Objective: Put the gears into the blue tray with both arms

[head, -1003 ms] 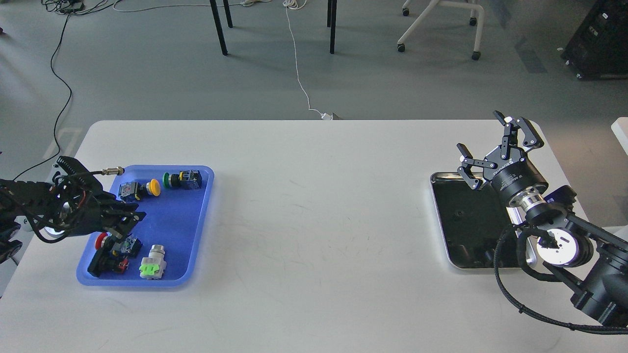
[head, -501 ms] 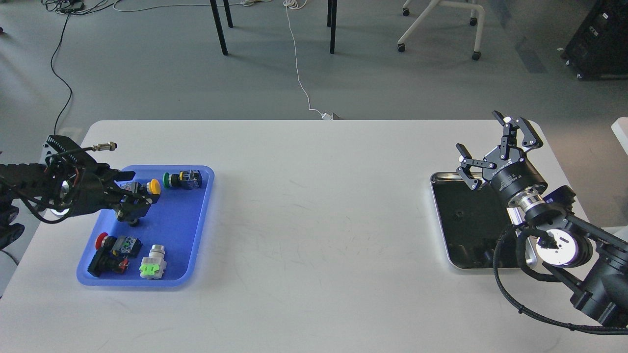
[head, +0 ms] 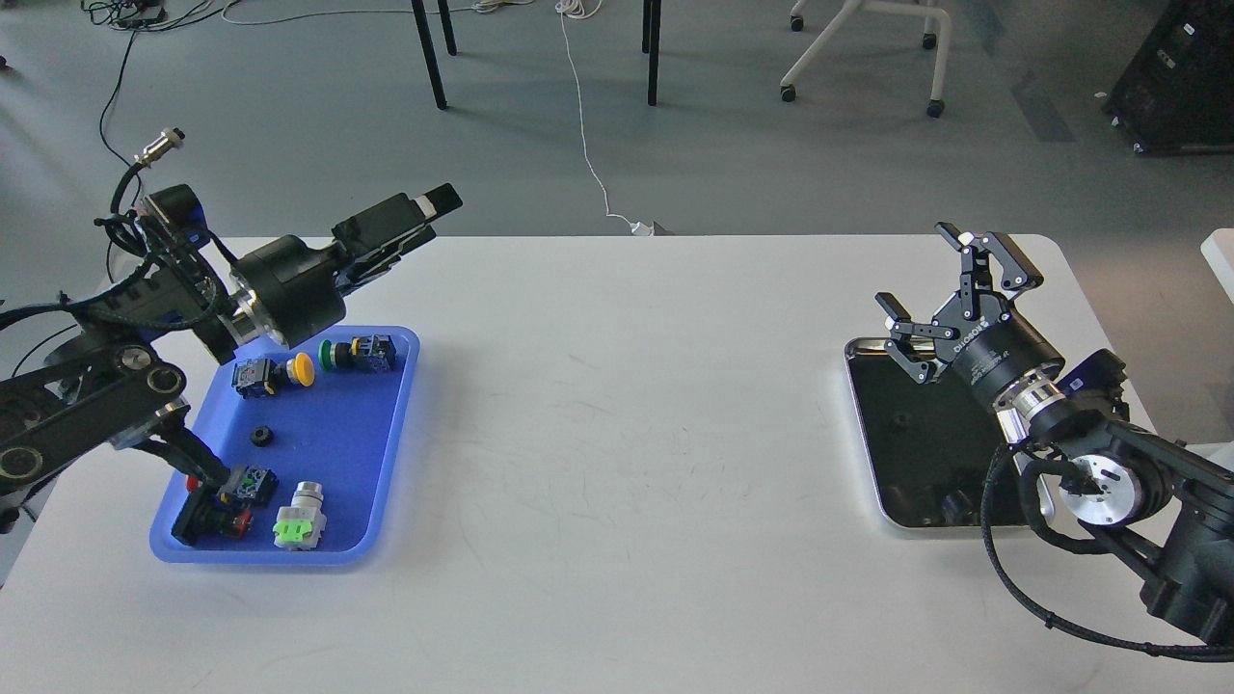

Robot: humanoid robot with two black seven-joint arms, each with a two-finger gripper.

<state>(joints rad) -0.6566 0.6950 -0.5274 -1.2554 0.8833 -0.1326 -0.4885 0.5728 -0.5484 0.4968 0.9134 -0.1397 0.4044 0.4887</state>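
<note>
On the white worktop [head: 617, 434], the bright blue plastic tray [head: 386, 453] holds one small black toothed gear [head: 259, 436] among coloured push-button switches [head: 301, 528]. It looks light, stiff and slippery; pinching across its outer teeth seems best. Another may lie in the silver-rimmed metal tray [head: 861, 453]. Right hand [head: 950, 294]: fingers apart, empty. Left hand [head: 424, 214] is raised; whether apart or together, I cannot tell.

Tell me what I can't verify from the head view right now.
- Left gripper: seen edge-on and dark, so how far it is open is unclear.
- Black-bottomed silver-rimmed metal tray: its right part is hidden by the right arm; a speck inside is too small to identify.
- Red push-button in the blue plastic tray: partly covered by the left arm.
</note>
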